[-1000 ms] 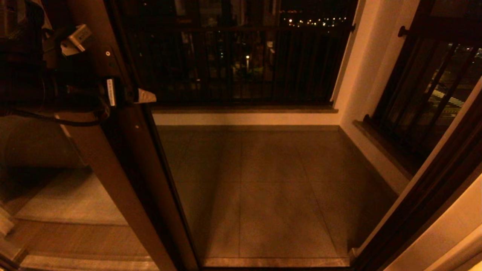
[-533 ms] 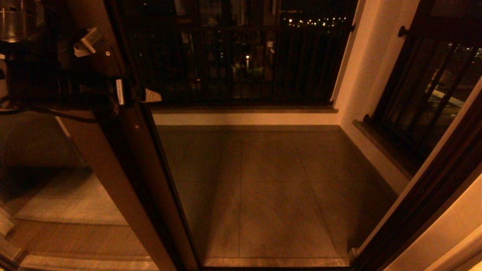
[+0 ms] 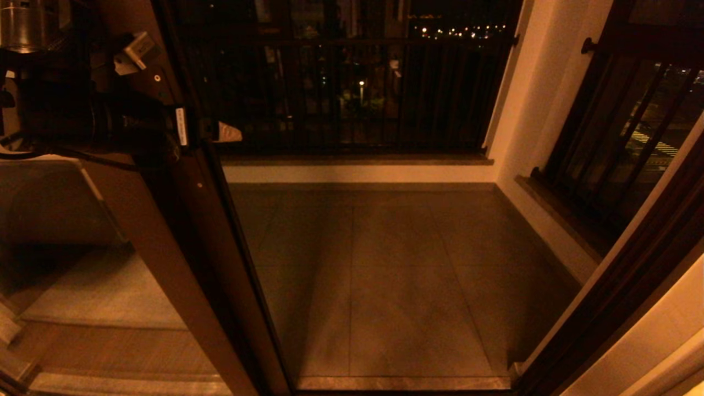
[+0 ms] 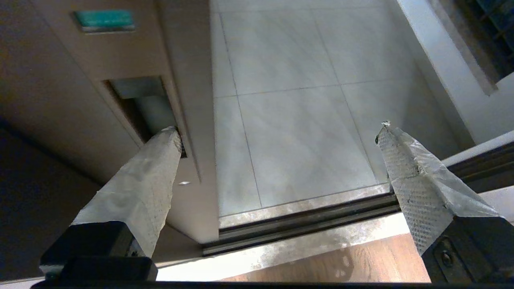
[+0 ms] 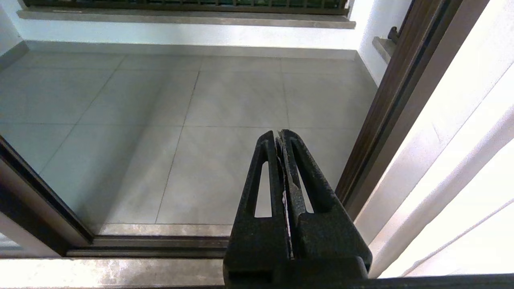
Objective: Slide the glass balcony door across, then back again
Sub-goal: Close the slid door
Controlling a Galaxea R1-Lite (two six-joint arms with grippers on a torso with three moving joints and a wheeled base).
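No text can be read: the green label (image 4: 103, 19) on the glass balcony door (image 4: 80, 80), beyond the left gripper (image 4: 277, 132), and the white label (image 3: 180, 126) on that gripper are illegible.

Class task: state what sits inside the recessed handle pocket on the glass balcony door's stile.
One taped finger of the open left gripper reaches into the glass balcony door pocket; the pocket's depth beyond it is hidden.

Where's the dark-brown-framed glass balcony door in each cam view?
Head: dark-brown-framed glass balcony door, stile running diagonally, left of centre.
Left wrist: its stile fills the left side; open left gripper has one finger at the handle recess.
Right wrist: probably the dark frame at the lower-left edge.
Shared landmark: metal floor track.
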